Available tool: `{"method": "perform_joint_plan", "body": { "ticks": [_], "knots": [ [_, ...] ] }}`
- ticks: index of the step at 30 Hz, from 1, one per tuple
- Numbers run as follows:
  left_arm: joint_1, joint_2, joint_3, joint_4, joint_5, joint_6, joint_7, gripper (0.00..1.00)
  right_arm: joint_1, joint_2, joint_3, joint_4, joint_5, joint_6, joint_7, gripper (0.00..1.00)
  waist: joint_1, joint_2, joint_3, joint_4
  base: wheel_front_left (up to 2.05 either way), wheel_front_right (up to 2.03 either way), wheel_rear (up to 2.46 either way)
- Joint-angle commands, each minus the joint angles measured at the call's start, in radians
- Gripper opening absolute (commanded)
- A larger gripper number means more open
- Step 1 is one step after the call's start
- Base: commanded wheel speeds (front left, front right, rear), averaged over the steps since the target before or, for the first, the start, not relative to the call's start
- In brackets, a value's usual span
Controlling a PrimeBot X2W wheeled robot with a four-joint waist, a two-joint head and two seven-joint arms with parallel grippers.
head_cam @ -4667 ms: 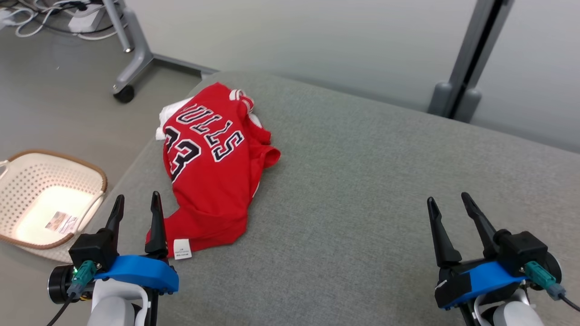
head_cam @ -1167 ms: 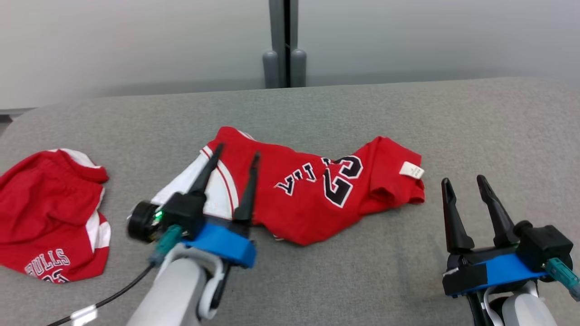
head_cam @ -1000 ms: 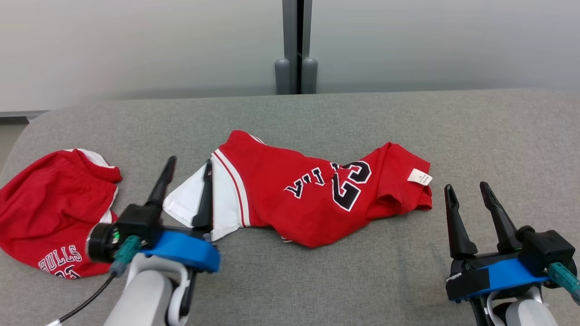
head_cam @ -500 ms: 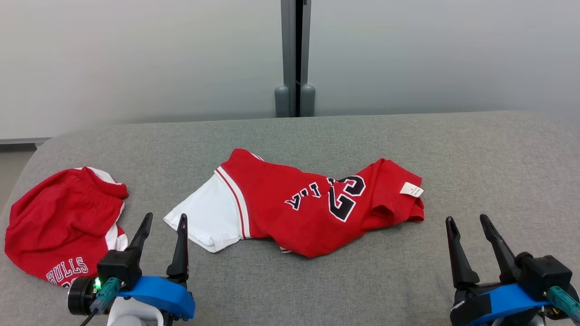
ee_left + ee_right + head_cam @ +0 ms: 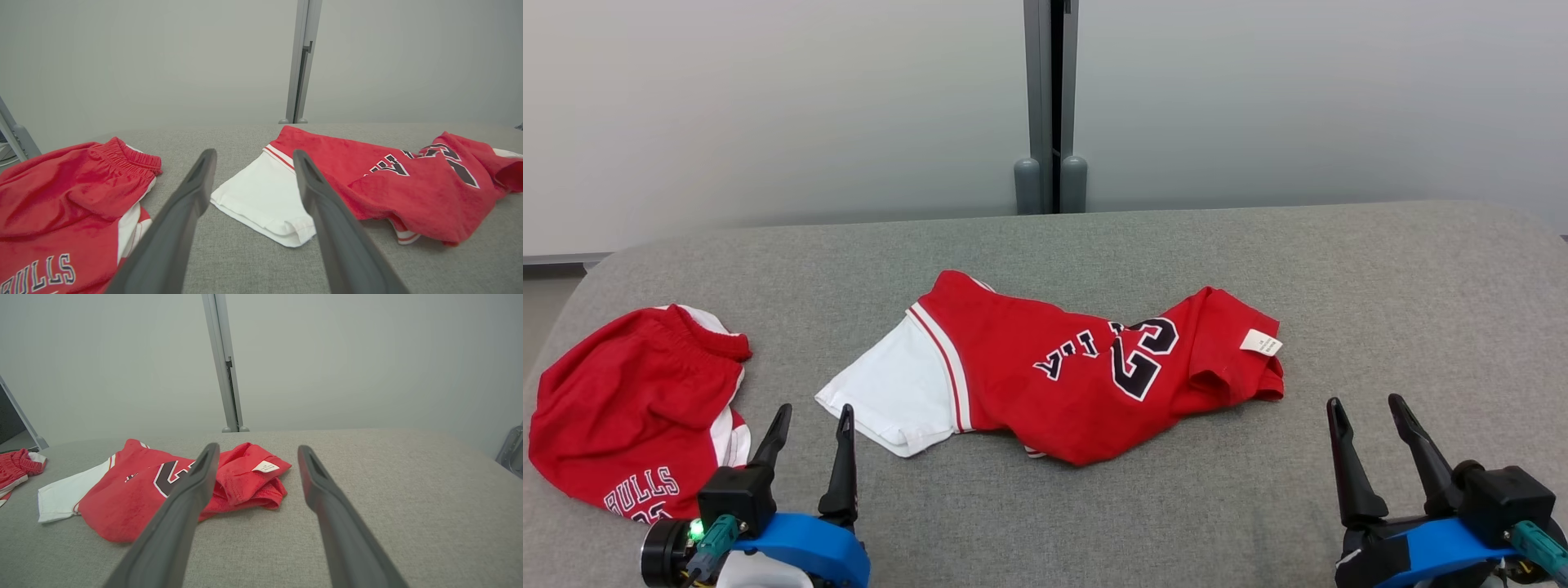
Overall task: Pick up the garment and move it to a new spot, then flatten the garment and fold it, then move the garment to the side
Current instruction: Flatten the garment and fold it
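Red jersey [image 5: 1078, 384] lies crumpled at the middle of the grey bench [image 5: 1258, 506]; neither gripper holds anything.

The jersey is rumpled, with its white panel toward the robot's left, dark lettering on top and a white label [image 5: 1261, 342] at its right end. The left gripper [image 5: 815, 408] hangs near the white panel without touching it, fingers spread apart and empty. The right gripper [image 5: 1364, 402] stands just off the jersey's right end, fingers likewise spread and empty. Red shorts [image 5: 629, 408] lie apart at the bench's left edge.
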Motion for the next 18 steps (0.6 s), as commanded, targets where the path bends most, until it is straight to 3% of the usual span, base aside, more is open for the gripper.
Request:
{"method": "perform_joint_plan", "body": {
  "ticks": [1,11,18],
  "knots": [
    [-0.005,0.002,0.002,0.000,0.002,0.006,-0.005,1.00,0.008,-0.002,-0.001,-0.005,0.005,0.000,0.001,1.00,0.0000,0.0001,0.001,0.000,0.00,0.00,0.00],
    [-0.024,0.000,0.003,-0.015,0.007,0.010,-0.005,1.00,0.002,-0.002,-0.008,-0.010,0.000,0.000,0.009,1.00,0.0000,0.0001,0.017,0.006,0.00,0.00,0.00],
    [-0.089,-0.007,0.009,-0.072,0.033,0.020,-0.005,1.00,-0.067,-0.001,0.017,0.025,-0.037,0.000,0.055,1.00,0.0000,0.0001,0.117,0.042,0.00,0.00,0.00]
  ]
}}
